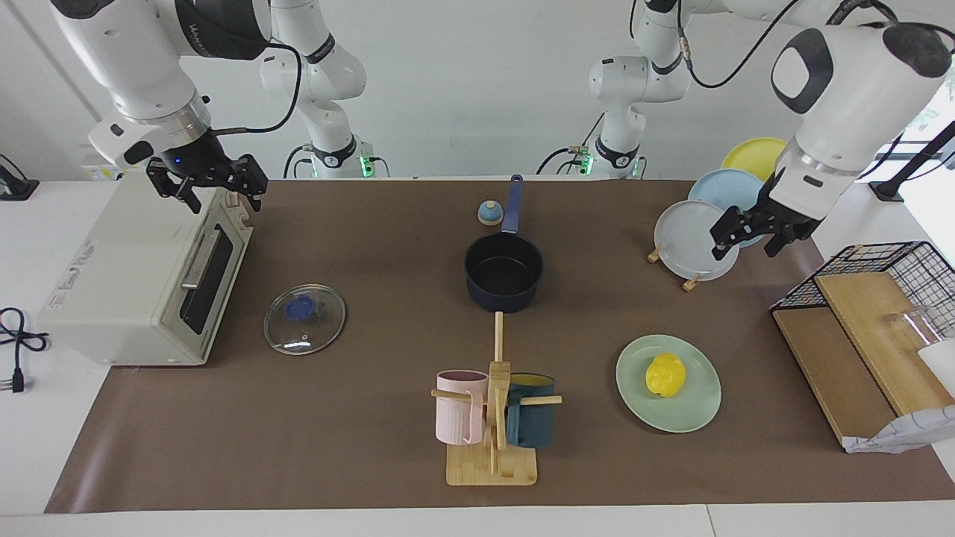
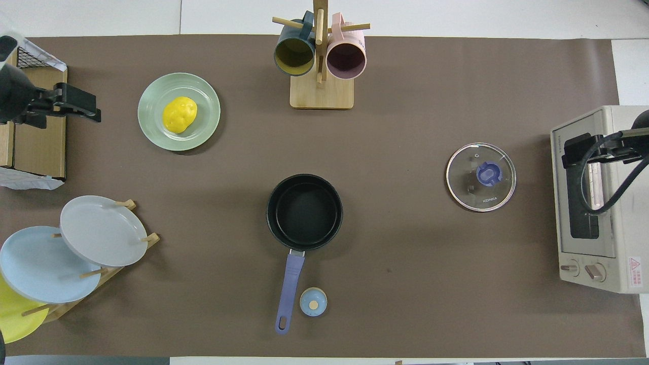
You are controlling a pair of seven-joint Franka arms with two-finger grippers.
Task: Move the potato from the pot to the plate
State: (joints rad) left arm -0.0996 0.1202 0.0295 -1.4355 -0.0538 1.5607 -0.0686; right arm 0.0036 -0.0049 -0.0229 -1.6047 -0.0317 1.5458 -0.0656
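Now the potato [image 1: 665,374] lies on the mint-green plate [image 1: 697,406], a little off its middle, and nothing of mine touches it. That plate sits flat on the brown mat at my left arm's end of the table, beside the wooden mug stand [image 1: 493,447] that carries a pink mug [image 1: 459,406] and a dark teal mug [image 1: 531,419].

My left gripper [image 1: 751,236] is up in the air with its jaws spread wide and nothing between them. In the facing view it hangs by the rack of upright plates [image 1: 690,237]; in the overhead view it shows over the wooden board [image 2: 38,147] at the table's edge, well apart from the potato.

My right gripper [image 1: 211,184] hangs over the top front edge of the toaster oven [image 1: 127,276] at the right arm's end of the table. Its jaws are also spread and hold nothing, and that arm waits there.

The pot [image 1: 503,272] stands in the middle of the mat, nearer to me than the mug stand. Its black inside holds nothing, and its long blue handle [image 1: 512,203] points toward me. A small blue domed knob [image 1: 489,213] sits just beside that handle. The glass lid [image 1: 304,318] with its blue knob lies flat on the mat between the pot and the toaster oven, apart from both.
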